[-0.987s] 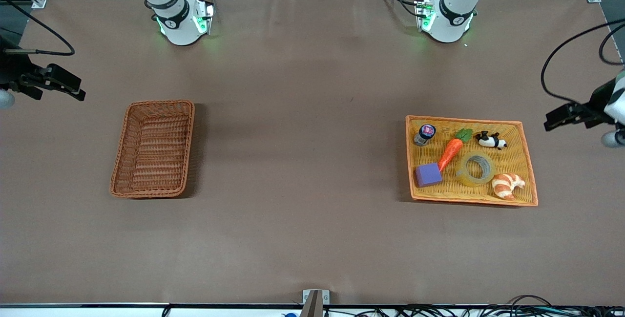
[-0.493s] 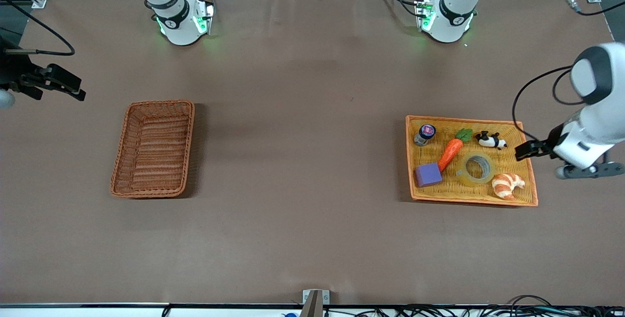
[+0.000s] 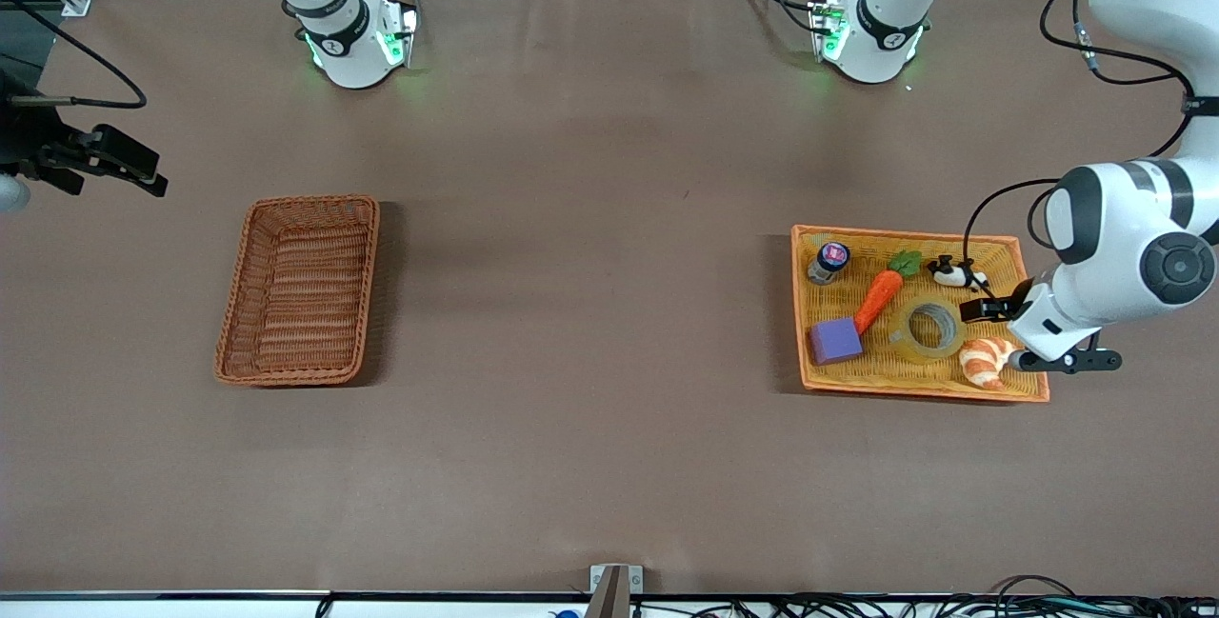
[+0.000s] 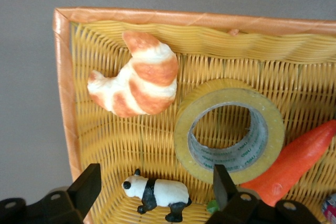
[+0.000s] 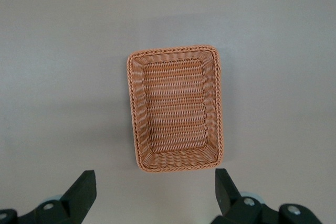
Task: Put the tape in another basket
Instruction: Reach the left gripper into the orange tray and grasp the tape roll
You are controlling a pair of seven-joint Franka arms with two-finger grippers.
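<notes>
The tape [image 3: 903,338], a yellowish translucent ring, lies flat in the orange-yellow tray [image 3: 914,388] at the left arm's end of the table. My left gripper [image 3: 986,310] is open over the tray, above the toy panda [image 3: 952,272] and beside the tape. In the left wrist view the tape [image 4: 181,135] lies just off one finger of the open gripper [image 4: 156,179], and the panda [image 4: 157,192] lies between the fingers. The reddish-brown basket [image 3: 233,294] stands empty at the right arm's end. My right gripper [image 3: 152,170] waits open, high above the table beside the basket [image 5: 134,114].
The tray also holds a croissant [image 3: 986,361] touching the tape, a toy carrot [image 3: 878,299], a purple block [image 3: 835,340] and a small jar [image 3: 829,261]. Brown table cloth lies between the tray and the basket.
My left arm has swung in from the table's end and brought its open gripper over the tray, next to the tape. The right arm has not moved.
</notes>
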